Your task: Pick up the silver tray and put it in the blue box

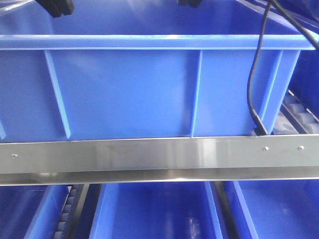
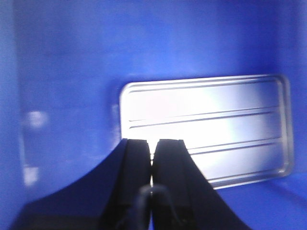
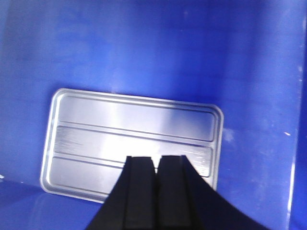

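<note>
Already, your shallow shiny silver tray [image 3: 132, 143] is lying flat in the blue plastic box [image 1: 149, 89]; thin, slick, stiff, so you're needing its rim; both the left gripper [image 2: 152, 148] and right gripper [image 3: 156, 165] are hanging closed, empty.

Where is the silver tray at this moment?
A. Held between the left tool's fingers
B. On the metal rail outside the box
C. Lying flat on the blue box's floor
C: both wrist views show the silver tray lying flat on the blue box floor, no tool gripping it.
</note>
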Tool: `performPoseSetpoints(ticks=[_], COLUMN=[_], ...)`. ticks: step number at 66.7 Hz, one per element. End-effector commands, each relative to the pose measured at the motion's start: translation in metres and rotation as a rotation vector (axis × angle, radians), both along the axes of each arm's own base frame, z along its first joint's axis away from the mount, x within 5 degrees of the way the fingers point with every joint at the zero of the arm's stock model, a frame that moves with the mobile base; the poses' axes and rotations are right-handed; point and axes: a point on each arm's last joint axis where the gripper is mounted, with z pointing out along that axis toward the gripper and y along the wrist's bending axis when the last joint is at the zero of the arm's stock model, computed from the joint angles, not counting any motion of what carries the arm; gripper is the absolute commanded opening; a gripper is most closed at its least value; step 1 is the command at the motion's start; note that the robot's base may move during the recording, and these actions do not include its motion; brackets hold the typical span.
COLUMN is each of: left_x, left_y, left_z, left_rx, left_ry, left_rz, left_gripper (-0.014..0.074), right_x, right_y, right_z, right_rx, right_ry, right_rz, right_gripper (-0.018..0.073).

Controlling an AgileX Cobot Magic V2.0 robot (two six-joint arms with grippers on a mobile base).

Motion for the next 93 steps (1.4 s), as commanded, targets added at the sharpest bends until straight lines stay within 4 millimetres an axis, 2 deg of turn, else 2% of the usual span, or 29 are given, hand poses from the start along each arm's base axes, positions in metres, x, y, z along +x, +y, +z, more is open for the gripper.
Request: performPoseSetpoints(ticks=[1, 11, 19, 26, 35, 50, 58, 69, 93], left_x=[-0.013, -0.037, -0.07, -0.106, -0.161, -0.237, -0.271, -0.292, -0.292], left_y=[0.002, 0.011, 0.026, 0.042, 0.061, 0.089, 0.106, 0.117, 0.117], left_z=[0.033, 0.031, 0.028, 0.025, 0.021, 0.004, 0.003, 0.005, 0.005], left_rx=[-0.119, -0.199, -0.214, -0.249, -0.304, -0.349, -0.396, -0.43, -0.432], left_ry=[-0.148, -0.273, -0.362, -0.502, -0.788, -0.925, -1.028, -1.101, -1.106], left_rz=[0.006, 0.026, 0.017, 0.021, -0.005, -0.056, -0.05, -0.047, -0.046], left_gripper=[-0.0001, -0.0001, -0.0001, -0.0001, -0.0001, -0.0006, -0.0006, -0.0006, -0.0006], right_x=[-0.014, -0.042, -0.074, -0.104, -0.144, -0.194, -0.209, -0.212, -0.211], right_y=[-0.002, -0.003, -0.014, -0.029, -0.052, -0.082, -0.092, -0.094, -0.093], right_z=[0.037, 0.04, 0.037, 0.035, 0.027, 0.002, 0.001, 0.004, 0.002], right_rx=[0.074, 0.096, 0.142, 0.212, 0.277, 0.185, 0.199, 0.207, 0.203], right_ry=[-0.189, -0.369, -0.517, -0.644, -0.798, -0.89, -0.921, -0.939, -0.93], right_rz=[0.042, 0.143, 0.195, 0.207, 0.221, 0.288, 0.283, 0.281, 0.282], right_gripper=[0.0055, 0.0054, 0.0054, 0.0054, 0.0054, 0.0054, 0.0054, 0.0054, 0.0054])
